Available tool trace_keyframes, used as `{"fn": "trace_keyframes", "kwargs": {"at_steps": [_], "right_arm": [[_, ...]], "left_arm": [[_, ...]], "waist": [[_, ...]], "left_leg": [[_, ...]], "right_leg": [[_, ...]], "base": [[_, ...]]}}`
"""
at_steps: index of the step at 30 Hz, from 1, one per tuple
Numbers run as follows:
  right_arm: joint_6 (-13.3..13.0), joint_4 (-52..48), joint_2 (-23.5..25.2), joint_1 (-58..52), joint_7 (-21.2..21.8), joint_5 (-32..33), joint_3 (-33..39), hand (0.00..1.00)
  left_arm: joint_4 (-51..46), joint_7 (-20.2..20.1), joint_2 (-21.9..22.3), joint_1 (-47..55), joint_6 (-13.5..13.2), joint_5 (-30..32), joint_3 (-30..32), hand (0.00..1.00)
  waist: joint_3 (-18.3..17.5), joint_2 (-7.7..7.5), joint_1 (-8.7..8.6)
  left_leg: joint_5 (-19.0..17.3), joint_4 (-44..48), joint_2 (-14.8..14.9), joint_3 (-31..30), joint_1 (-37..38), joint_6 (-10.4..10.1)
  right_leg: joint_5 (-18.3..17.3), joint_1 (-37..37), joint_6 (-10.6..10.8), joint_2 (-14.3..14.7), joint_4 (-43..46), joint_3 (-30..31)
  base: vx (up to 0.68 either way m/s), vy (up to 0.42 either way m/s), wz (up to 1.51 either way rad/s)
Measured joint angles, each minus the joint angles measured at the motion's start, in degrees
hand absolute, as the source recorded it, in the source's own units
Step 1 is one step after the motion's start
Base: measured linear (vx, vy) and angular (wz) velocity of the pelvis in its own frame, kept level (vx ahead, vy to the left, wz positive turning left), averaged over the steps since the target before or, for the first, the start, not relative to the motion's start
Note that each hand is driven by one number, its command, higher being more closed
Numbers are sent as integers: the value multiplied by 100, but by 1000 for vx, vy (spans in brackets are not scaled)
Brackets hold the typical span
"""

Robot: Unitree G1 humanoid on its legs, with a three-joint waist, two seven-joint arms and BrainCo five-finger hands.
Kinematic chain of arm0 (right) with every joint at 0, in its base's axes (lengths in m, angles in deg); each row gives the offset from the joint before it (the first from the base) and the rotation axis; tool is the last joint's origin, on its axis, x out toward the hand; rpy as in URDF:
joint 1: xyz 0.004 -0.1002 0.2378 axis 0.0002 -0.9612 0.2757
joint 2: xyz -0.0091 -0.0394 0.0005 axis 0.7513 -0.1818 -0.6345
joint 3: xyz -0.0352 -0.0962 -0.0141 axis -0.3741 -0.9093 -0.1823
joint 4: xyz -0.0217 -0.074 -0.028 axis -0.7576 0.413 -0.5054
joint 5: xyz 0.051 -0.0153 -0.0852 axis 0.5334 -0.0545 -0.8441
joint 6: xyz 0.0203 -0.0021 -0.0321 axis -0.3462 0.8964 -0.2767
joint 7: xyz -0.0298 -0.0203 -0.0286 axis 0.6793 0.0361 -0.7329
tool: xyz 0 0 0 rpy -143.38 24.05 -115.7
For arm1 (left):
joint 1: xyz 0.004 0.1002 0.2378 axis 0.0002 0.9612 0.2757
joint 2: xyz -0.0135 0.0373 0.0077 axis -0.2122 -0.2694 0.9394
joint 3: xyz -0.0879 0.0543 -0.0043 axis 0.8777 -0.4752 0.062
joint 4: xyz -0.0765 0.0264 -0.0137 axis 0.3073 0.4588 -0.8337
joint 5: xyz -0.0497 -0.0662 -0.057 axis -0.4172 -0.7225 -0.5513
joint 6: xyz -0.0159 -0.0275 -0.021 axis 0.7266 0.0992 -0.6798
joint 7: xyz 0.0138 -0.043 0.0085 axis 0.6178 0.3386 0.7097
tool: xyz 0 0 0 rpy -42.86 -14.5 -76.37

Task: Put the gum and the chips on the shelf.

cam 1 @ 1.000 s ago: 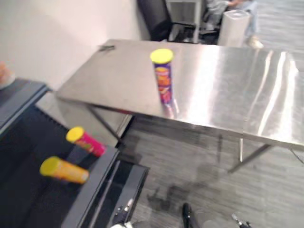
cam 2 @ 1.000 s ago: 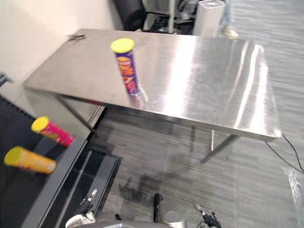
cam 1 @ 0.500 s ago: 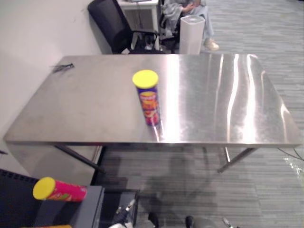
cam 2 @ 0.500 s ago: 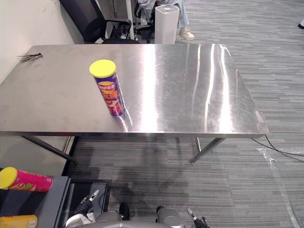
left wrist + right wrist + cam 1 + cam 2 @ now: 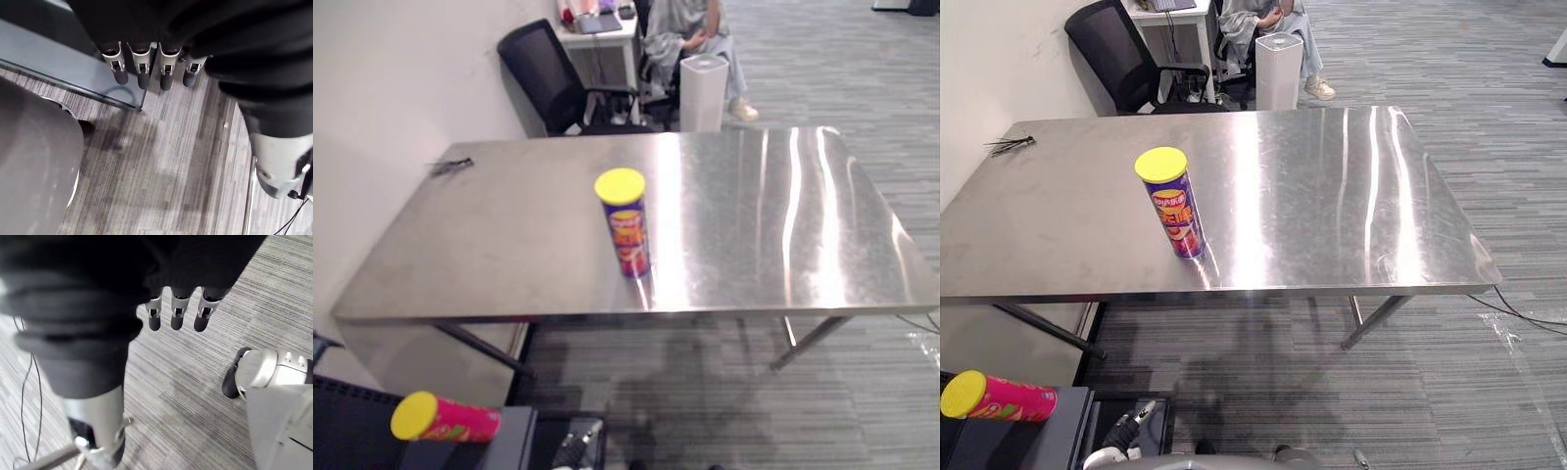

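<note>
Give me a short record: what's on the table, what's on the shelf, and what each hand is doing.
table: steel table
on table: purple chips can, yellow lid, upright, left of centre
far left corner: small dark item, too small to identify
shelf: pink can standing upright on the dark shelf
left hand: fingers straight, empty, above floor
right hand: fingers straight, empty, above floor
</note>
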Motion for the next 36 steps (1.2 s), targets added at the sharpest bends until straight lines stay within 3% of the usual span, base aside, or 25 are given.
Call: {"fn": "trace_keyframes", "kwargs": {"at_steps": [4, 6, 8, 13, 16, 18, 22, 24, 29, 36], "right_arm": [[12, -53, -314, 81, -172, 23, 1062, 0], [13, -404, -620, 189, -365, 238, 1770, 0], [-5, -973, -846, 274, -583, 405, 1999, 0], [-248, -3691, -1286, 488, -1374, 264, 1776, 0], [-458, -5249, -1473, 751, -1691, -829, 1083, 0], [-526, -5584, -1487, 997, -1784, -1100, 828, 0], [-531, -6154, -1652, 1111, -1529, -1597, -219, 0], [-540, -6615, -1869, 1121, -1033, -1589, -1072, 0], [-702, -7024, -1822, 1164, -90, -1467, -2431, 0], [-672, -6885, -1777, 1370, 412, -1115, -3766, 0]], "left_arm": [[-17, -12, -11, 18, 11, 44, 24, 0], [-56, -30, -9, 68, 18, 115, 159, 0], [-70, -25, -32, 108, 18, 183, 206, 0], [-289, -17, -86, 289, 11, 196, 160, 0], [-290, -25, -146, 322, 16, 216, 74, 0], [-330, -37, -201, 321, 16, 234, -75, 0], [-425, -115, -207, 308, 18, 448, -145, 0], [-480, -178, -222, 298, 18, 476, -293, 0], [-533, -245, -229, 287, 12, 484, -409, 0], [-531, -243, -259, 254, 2, 481, -581, 0]], "waist": [[-35, -52, -4], [-51, -37, -16], [-84, -16, -21], [-110, -1, -67], [-168, -58, -154], [-210, -91, -143], [-225, -100, -85], [-245, -80, -16], [-282, -141, 44], [-292, -142, 140]], "left_leg": [[77, -125, -63, 16, 6, 59], [123, -211, -101, 22, 24, 87], [178, -291, -122, 30, 33, 95], [229, -354, -138, 13, 29, 99], [241, -338, -119, -16, 1, 91], [240, -319, -112, -38, -19, 90], [240, -290, -136, -57, -103, 91], [241, -282, -160, -72, -130, 94], [259, -270, -201, -190, -168, 121], [327, -273, -274, -295, -216, 217]], "right_leg": [[84, 33, 59, -75, -186, 0], [95, 15, 78, -107, -192, -2], [101, -23, 90, -120, -191, -1], [107, -67, 100, -118, -188, -1], [114, -78, 107, -92, -189, -17], [115, -81, 108, -86, -188, -38], [123, -143, 122, -98, -186, -55], [131, -163, 136, -103, -186, -61], [142, -145, 154, -154, -187, -191], [168, -138, 199, -220, -213, -312]], "base": [[-29, 41, -2], [-39, 32, 0], [-20, 13, -1], [0, 0, 0], [11, -21, 3], [21, -25, 5], [4, -4, 1], [0, 0, 0], [-4, 9, 13], [-22, 10, 8]]}}
